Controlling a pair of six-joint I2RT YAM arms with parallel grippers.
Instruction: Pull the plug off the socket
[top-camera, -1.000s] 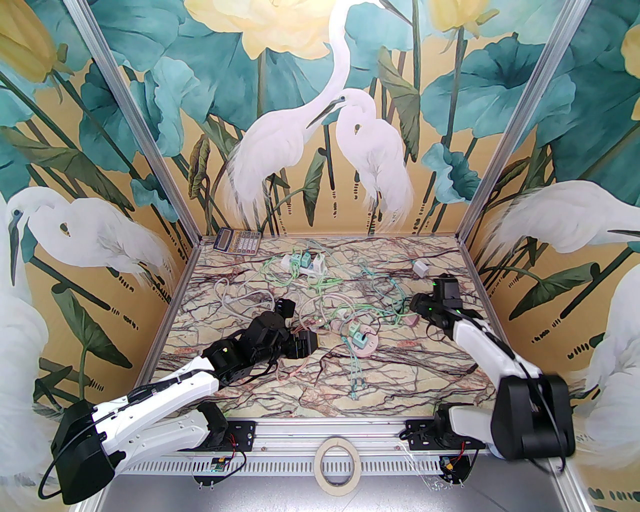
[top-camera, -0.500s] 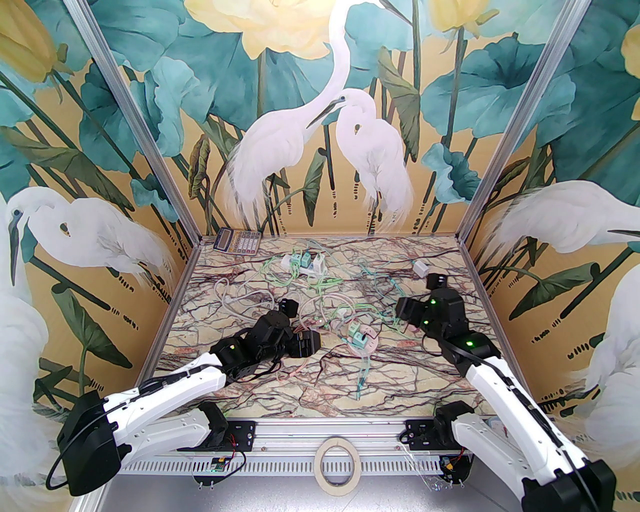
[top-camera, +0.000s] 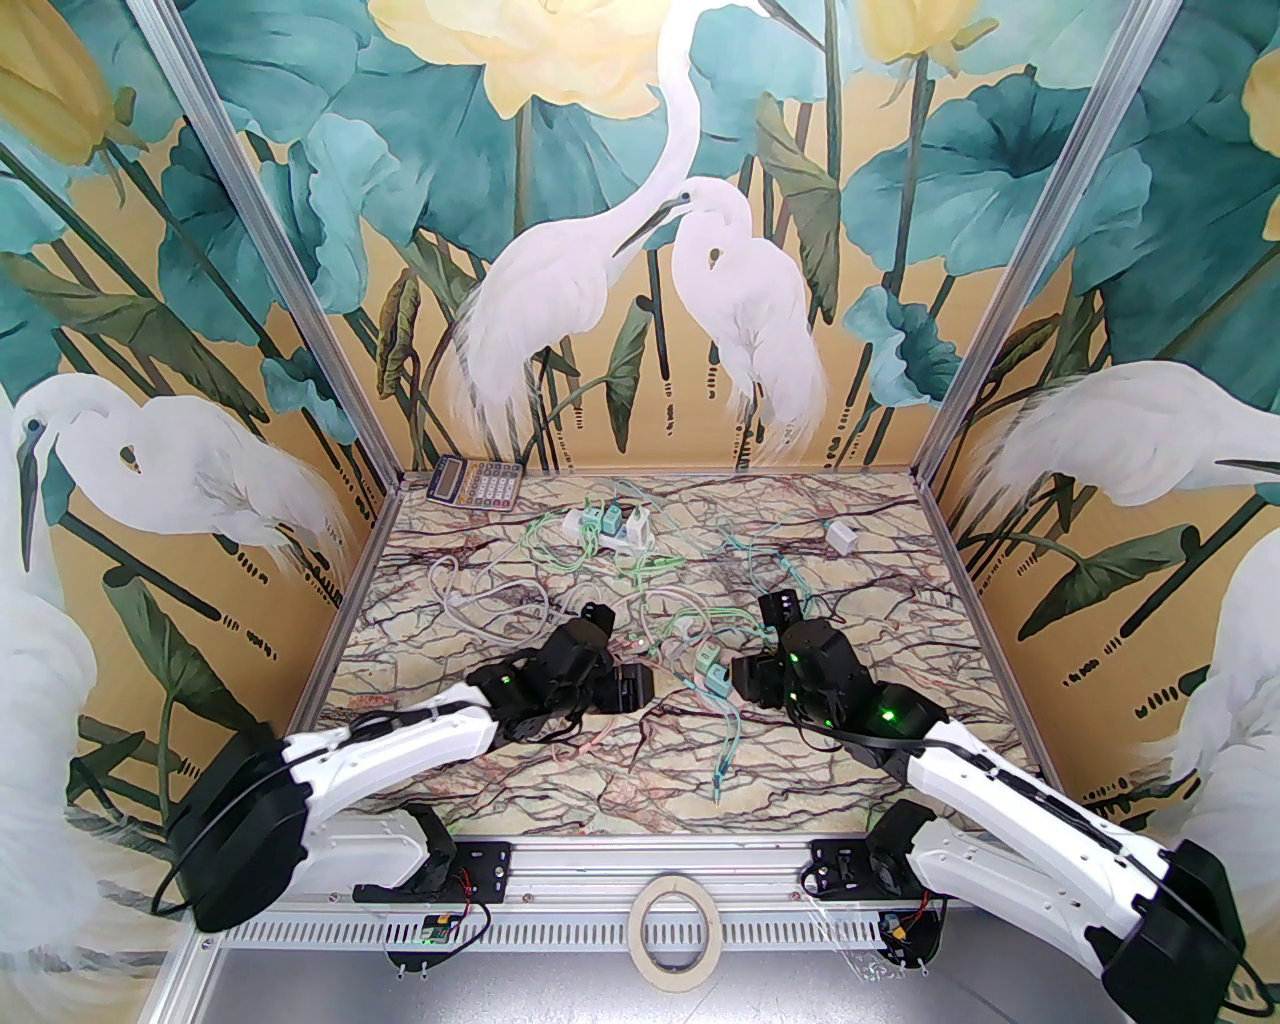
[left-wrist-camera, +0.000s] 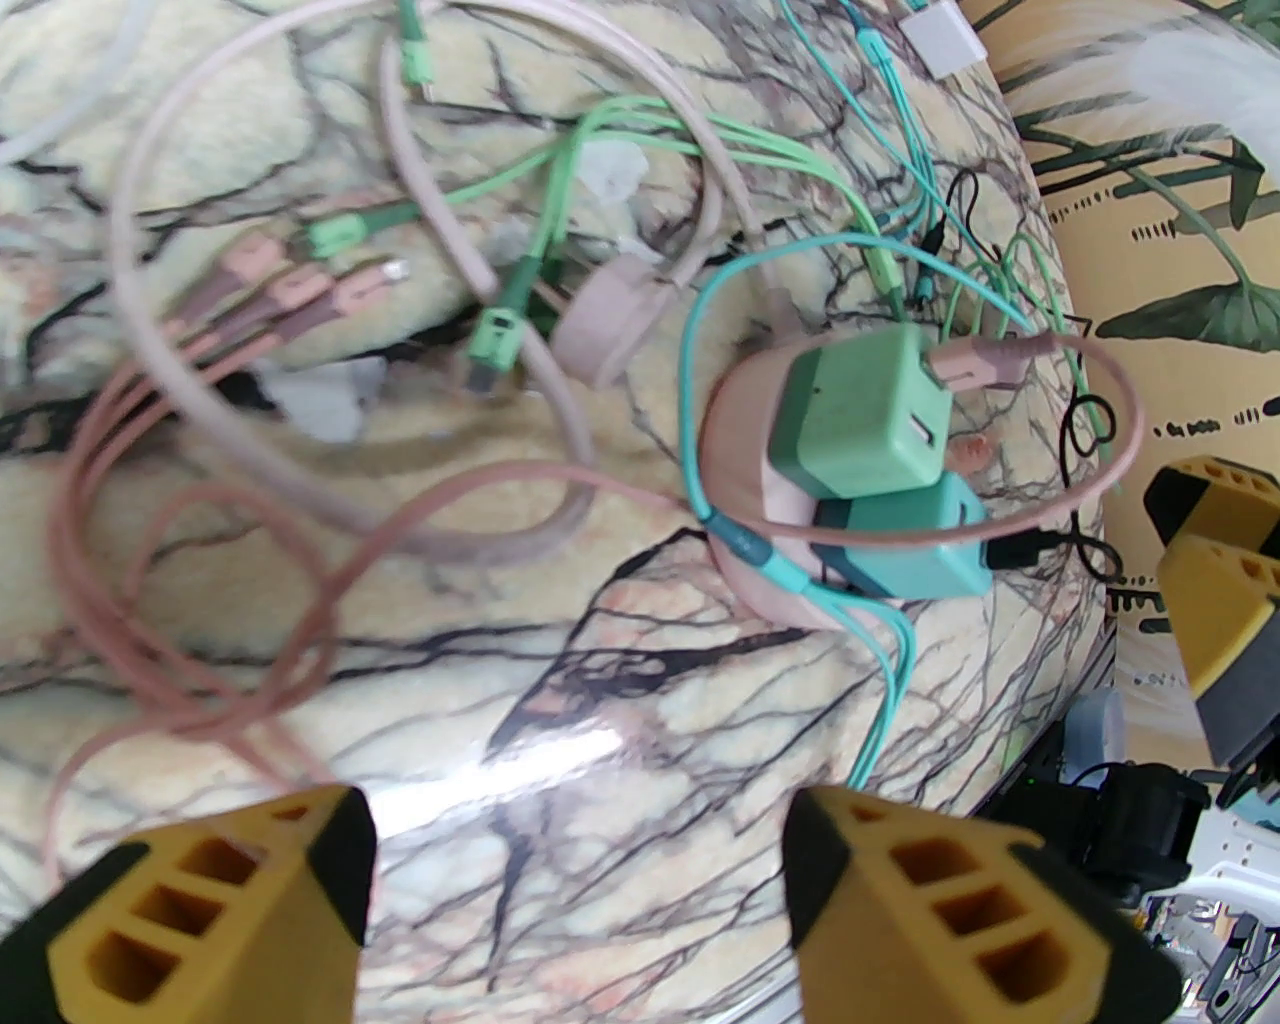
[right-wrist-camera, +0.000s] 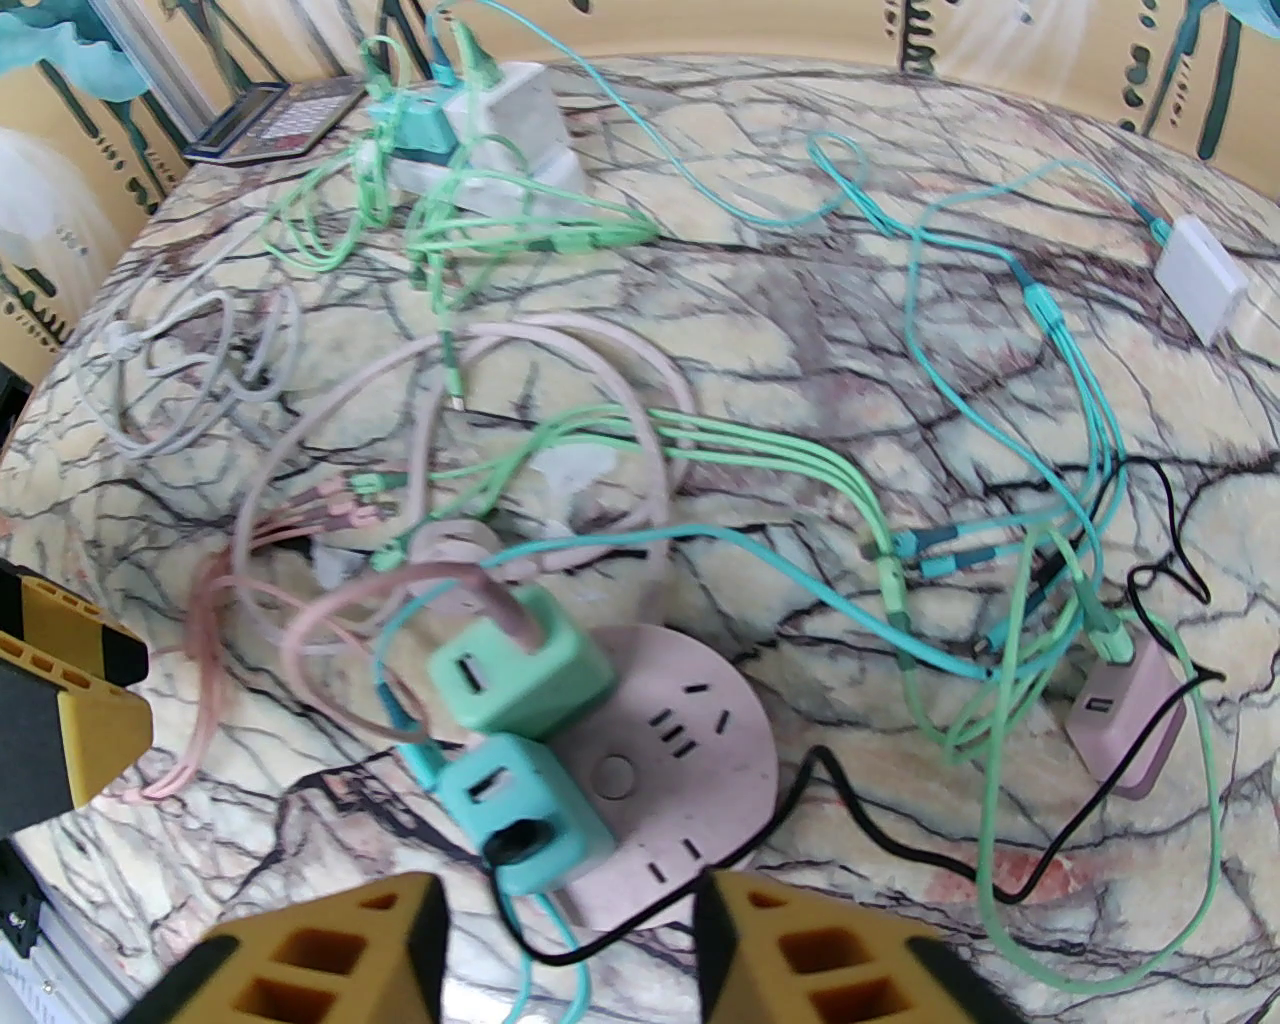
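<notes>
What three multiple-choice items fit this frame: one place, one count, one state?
1. Where is the grey desk calculator?
A. Far-left corner of the marble-patterned table
B. Near-right corner
C. Middle of the near edge

2. How many cube-shaped plugs sit in the round pink plastic socket?
A. One
B. Two
C. Four

3. What state is the right end effector in?
A. Shut on a cable
B. Shut on a plug
C. Open, gripping nothing

Key:
1 A: it lies at the back left in the top view.
2 B: one light green plug and one teal plug.
3 C: its yellow fingers stand apart, just short of the teal plug.
</notes>
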